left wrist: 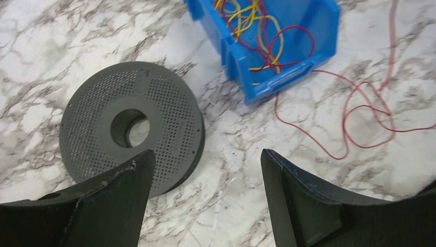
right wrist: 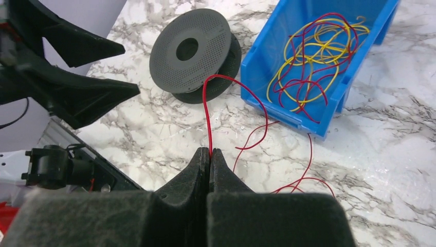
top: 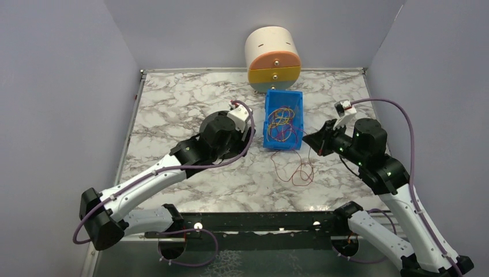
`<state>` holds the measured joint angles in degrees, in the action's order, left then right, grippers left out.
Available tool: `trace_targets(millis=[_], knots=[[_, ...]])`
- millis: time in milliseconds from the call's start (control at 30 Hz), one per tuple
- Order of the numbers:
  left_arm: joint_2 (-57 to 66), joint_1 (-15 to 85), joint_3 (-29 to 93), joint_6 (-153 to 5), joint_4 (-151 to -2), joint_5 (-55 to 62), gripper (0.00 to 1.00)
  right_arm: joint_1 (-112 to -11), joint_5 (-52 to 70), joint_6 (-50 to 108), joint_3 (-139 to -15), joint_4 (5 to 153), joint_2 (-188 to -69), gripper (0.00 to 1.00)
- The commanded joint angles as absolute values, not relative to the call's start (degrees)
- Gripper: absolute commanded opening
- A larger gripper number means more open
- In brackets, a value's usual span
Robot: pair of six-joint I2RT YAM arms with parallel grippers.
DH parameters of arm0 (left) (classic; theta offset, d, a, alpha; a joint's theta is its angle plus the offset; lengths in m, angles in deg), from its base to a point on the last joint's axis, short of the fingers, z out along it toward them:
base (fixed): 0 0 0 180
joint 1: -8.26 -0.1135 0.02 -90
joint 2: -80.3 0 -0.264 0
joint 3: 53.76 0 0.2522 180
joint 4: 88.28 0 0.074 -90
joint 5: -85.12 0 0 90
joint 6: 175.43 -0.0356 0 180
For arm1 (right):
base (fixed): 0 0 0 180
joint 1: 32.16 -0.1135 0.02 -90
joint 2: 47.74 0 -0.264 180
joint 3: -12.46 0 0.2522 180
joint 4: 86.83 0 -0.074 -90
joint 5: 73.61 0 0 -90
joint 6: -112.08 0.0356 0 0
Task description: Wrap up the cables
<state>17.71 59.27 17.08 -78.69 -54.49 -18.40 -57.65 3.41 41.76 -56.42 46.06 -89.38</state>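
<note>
Left gripper point(left wrist: 205, 157) wide open, empty, spool point(left wrist: 87, 123) flat at frame left, right gripper point(right wrist: 210, 153) pinched shut on red wire point(right wrist: 206, 113), lower centre

- Left arm point(top: 144, 179): white link shells, black joint housings, black block at the near left end.
- Right arm point(top: 403, 202): same white-and-black build, with small green lights point(top: 357, 136) on the black joints.
- Purple cord point(top: 410, 144): one along each arm, fastened with pale ties.
- Wrist camera point(top: 344, 107): small white module, one per arm.
- Left gripper point(left wrist: 205, 153) and right gripper point(right wrist: 210, 151): matte black, wedge-shaped fingers with a grainy surface.
</note>
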Motion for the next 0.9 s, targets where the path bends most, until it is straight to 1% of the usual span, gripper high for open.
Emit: trace_targets(millis=[0,133,200,367,700,867], knots=[[11.1,59.32,19.98,-80.52,-49.95,-28.23,0.78,-57.6,7.24,42.24,-57.44,45.56,-87.92,0.01],[5.16,59.76,20.73,-81.53,-49.28,-31.74,0.79,-57.56,7.31,42.5,-56.61,45.65,-87.04,0.01],[1.43,60.33,20.94,-82.08,-49.02,-33.45,0.82,-57.56,7.61,42.65,-55.91,45.74,-86.4,0.01],[-9.5,64.41,24.07,-82.44,-45.77,-44.03,0.86,-57.61,7.7,43.57,-53.95,46.36,-84.63,0.01],[-24.56,66.71,28.95,-83.34,-43.66,-60.53,0.86,-57.6,6.35,42.7,-53.72,44.84,-84.17,0.01],[-30.17,66.89,30.27,-85.06,-43.6,-66.86,0.83,-57.59,6.32,42.55,-53.48,44.61,-83.69,0.01]])
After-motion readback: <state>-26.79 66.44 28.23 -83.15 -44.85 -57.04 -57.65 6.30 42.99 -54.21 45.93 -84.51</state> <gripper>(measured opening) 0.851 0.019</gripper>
